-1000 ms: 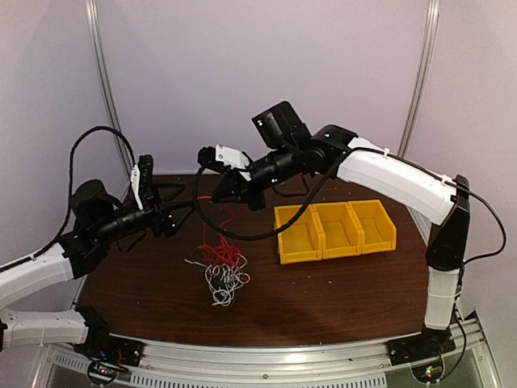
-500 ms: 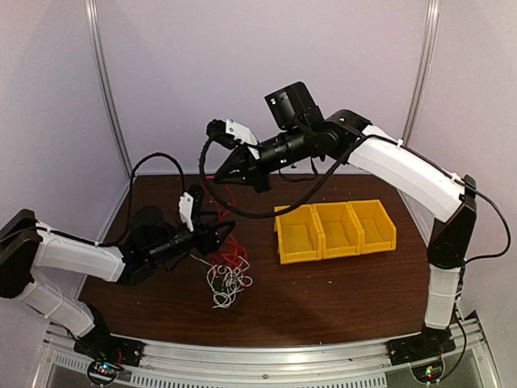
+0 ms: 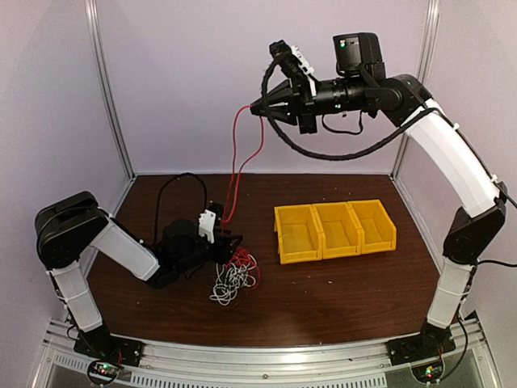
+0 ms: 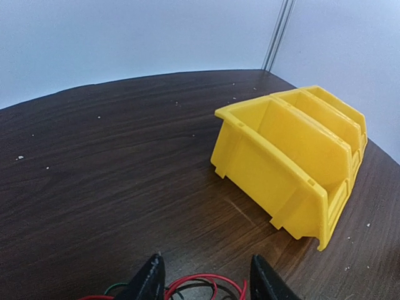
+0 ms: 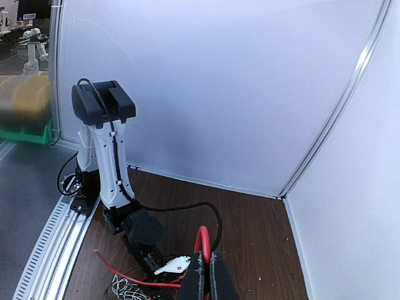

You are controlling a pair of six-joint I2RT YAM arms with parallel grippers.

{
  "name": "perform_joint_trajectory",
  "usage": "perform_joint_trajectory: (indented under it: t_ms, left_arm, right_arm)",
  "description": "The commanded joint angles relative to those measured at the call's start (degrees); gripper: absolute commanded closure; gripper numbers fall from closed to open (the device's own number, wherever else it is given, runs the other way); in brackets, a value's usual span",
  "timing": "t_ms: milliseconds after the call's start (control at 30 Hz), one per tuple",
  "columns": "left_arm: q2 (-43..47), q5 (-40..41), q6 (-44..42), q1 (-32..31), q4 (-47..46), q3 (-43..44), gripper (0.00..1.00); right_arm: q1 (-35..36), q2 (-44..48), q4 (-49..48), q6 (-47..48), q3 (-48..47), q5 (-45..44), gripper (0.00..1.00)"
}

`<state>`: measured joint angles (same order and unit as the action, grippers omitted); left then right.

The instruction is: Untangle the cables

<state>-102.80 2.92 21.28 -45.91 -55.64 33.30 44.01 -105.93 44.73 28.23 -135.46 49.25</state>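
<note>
Left claw [image 4: 205, 278], jaws apart, low over the clump [image 3: 234, 275] mid-counter [image 3: 347, 287], nearer the left edge; possibly pinning it. Red cable [image 3: 235, 149] stands near-vertical, long axis up to the right claw [image 3: 260, 109], clamped on it. Step: extracting red. Next: raise further, clump anchored.

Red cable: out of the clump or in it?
Partly out. The red cable runs from the right tool, held high, down into the clump by the left tool.
</note>
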Motion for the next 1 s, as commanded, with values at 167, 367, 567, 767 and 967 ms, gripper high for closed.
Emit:
perform_joint_trajectory:
  t_ms: [167, 367, 567, 767, 967]
  left_arm:
    - [-3.29, 3.55, 3.98, 2.34, 1.77, 2.12, 0.53]
    - [-4.41, 4.90, 5.15, 4.06, 6.99, 4.85, 0.48]
    - [-4.17, 7.45, 4.74, 4.87, 11.79, 6.19, 0.46]
    - [-4.26, 8.65, 5.24, 5.80, 13.31, 6.42, 0.45]
    - [-4.16, 8.16, 5.30, 6.71, 13.36, 6.03, 0.44]
  right_arm:
    - [-10.05, 5.65, -6.91, -6.76, -4.83, 9.89, 1.00]
    - [-18.14, 7.70, -11.02, -10.88, -8.08, 12.16, 1.00]
    - [-28.27, 11.25, -13.56, -13.65, -8.21, 13.57, 1.00]
    - [-33.81, 13.67, -16.50, -16.67, -6.68, 14.50, 1.00]
    - [-38.68, 13.97, -17.95, -18.47, -7.06, 14.49, 1.00]
